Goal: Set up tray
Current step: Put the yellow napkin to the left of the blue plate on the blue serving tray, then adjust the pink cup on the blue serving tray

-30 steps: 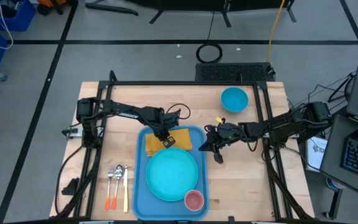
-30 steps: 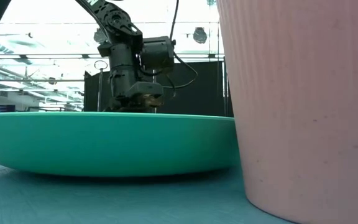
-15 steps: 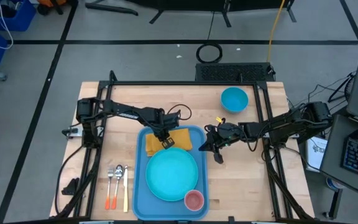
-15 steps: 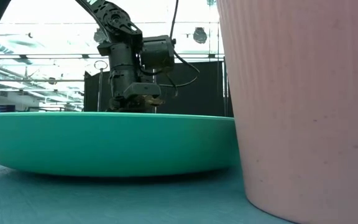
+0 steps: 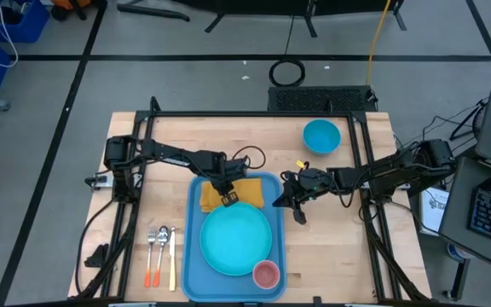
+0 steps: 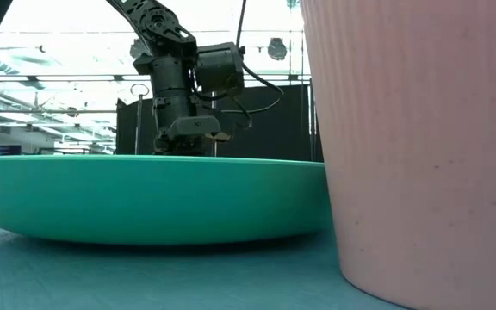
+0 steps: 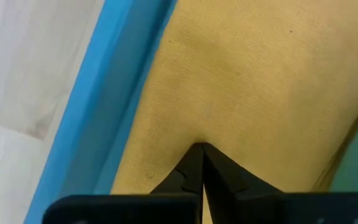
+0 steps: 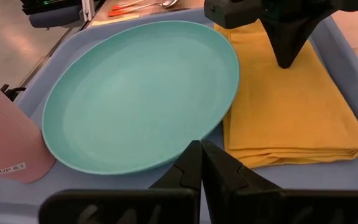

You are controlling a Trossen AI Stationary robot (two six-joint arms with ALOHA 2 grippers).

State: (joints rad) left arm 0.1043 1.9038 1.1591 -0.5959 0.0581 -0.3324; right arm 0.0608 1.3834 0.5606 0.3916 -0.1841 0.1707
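The blue tray (image 5: pixel 193 247) lies flat on the wooden table. On it rest a round turquoise plate (image 5: pixel 235 240), a pink cup (image 5: pixel 266 274) at its near right corner, and a folded yellow napkin (image 5: pixel 247 188) along its far end, partly under the plate's rim (image 8: pixel 229 112). My left gripper (image 5: pixel 228 199) stands over the napkin (image 7: pixel 247 81), shut and pointing down. My right gripper (image 5: pixel 295 209) is shut too (image 8: pixel 201 149). It hovers just right of the tray, facing the plate (image 8: pixel 135 93), and touches nothing. My left gripper points its shut fingertips (image 8: pixel 286 62) straight down at the napkin's top face (image 7: pixel 202 134), about midway across the cloth. No cloth shows between the fingers. Whether the tips touch the cloth I cannot tell. The napkin lies flat on the tray.
A blue bowl (image 5: pixel 320 136) sits on the table's far right part. A fork, a spoon and a knife (image 5: pixel 160 251) lie left of the tray, near the table's near edge. In the low view the cup (image 6: pixel 412 146) and the plate (image 6: pixel 145 194) fill the foreground.
My left gripper has shifted slightly sideways over the napkin and turned a little about its wrist, and it has stayed shut. The napkin, plate and cup have kept their places.
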